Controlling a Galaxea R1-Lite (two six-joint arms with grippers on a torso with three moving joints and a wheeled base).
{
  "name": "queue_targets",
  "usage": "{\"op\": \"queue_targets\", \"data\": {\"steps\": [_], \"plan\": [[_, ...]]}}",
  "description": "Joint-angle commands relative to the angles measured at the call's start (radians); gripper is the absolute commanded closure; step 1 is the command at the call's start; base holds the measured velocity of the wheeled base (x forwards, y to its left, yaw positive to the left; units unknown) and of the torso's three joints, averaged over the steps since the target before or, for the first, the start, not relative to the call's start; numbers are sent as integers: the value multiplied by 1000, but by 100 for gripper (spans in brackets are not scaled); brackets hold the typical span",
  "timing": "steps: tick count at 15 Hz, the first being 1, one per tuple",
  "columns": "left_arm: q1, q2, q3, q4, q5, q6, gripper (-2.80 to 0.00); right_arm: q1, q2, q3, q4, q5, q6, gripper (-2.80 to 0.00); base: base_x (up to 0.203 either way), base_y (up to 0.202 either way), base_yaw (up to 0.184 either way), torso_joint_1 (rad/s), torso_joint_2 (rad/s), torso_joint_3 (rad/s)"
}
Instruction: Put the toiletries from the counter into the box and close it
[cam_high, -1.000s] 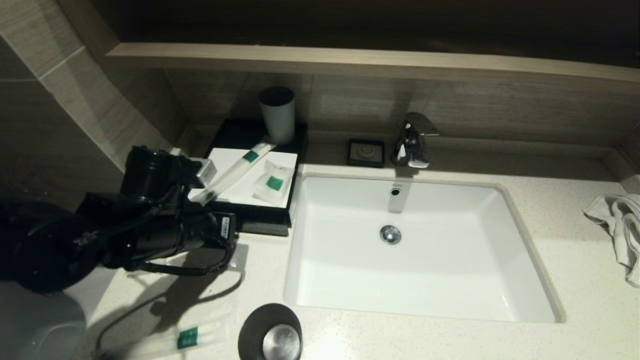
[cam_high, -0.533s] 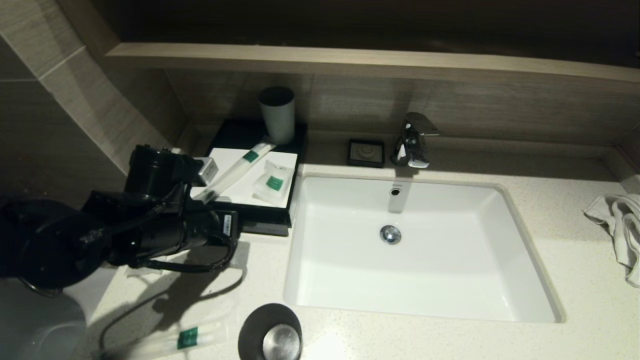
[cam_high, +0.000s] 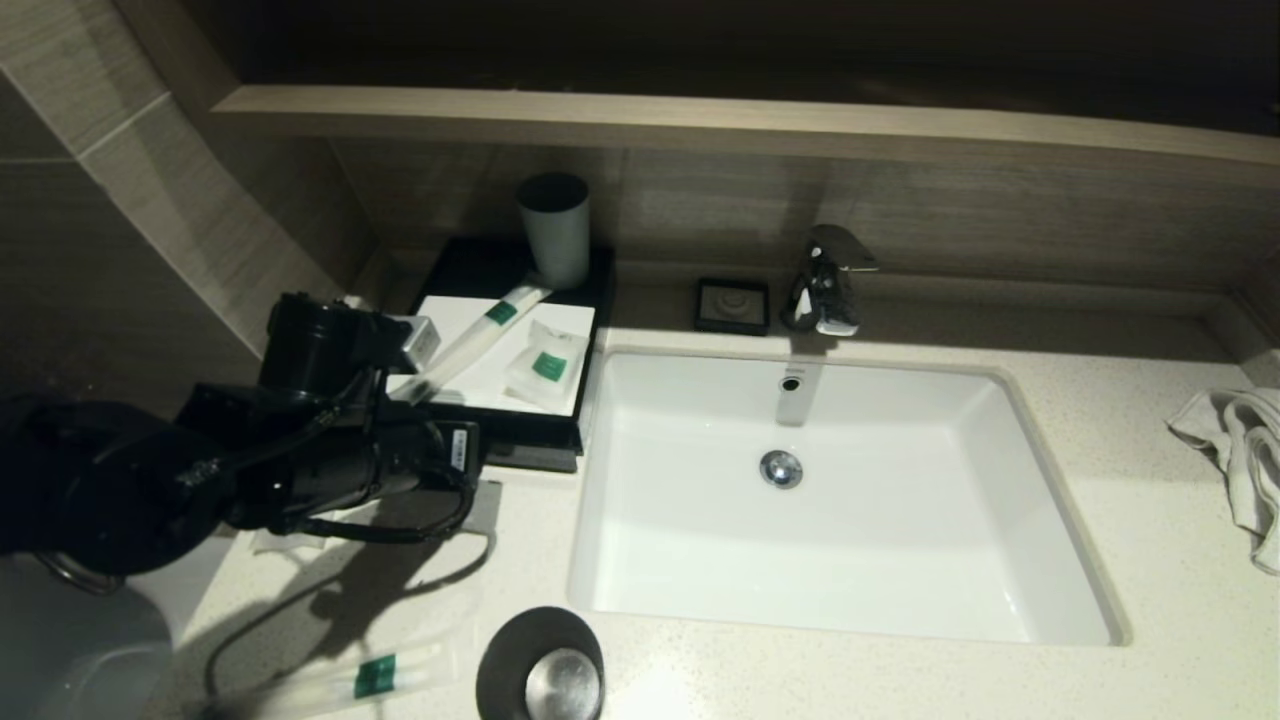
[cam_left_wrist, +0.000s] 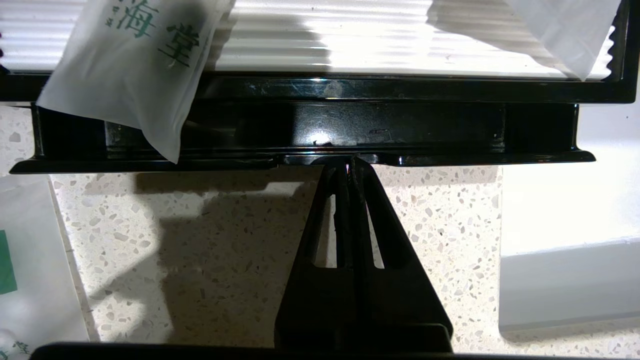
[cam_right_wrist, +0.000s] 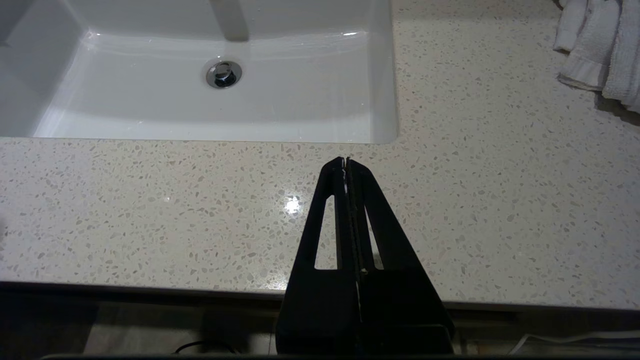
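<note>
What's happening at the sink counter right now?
The left hand, shut, has its tips at the front lip of the black box's drawer. A long sachet and a small one lie on the box's white top; another long sachet lies on the counter. The right hand is shut and parked over the counter edge.

Speckled cream counter (cam_high: 1150, 560) with inset white sink (cam_high: 700, 560). Borne directly on it: black box (cam_high: 520, 440) at left of the sink, soap dish (cam_high: 733, 305), faucet (cam_high: 828, 280), towel (cam_high: 1240, 450), sachets and a round dark cup (cam_high: 540, 665) at the near edge.
</note>
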Motion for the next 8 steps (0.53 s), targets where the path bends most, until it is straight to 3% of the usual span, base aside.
{"op": "queue_targets", "data": {"steps": [1, 8], "plan": [[0, 5, -2, -1, -1, -1, 0, 0, 0, 2, 0, 0, 0, 0, 0, 0, 0, 0, 0, 0], [0, 8, 1, -26, 1, -3, 0, 0, 0, 2, 0, 0, 0, 0, 0, 0, 0, 0, 0, 0]]}}
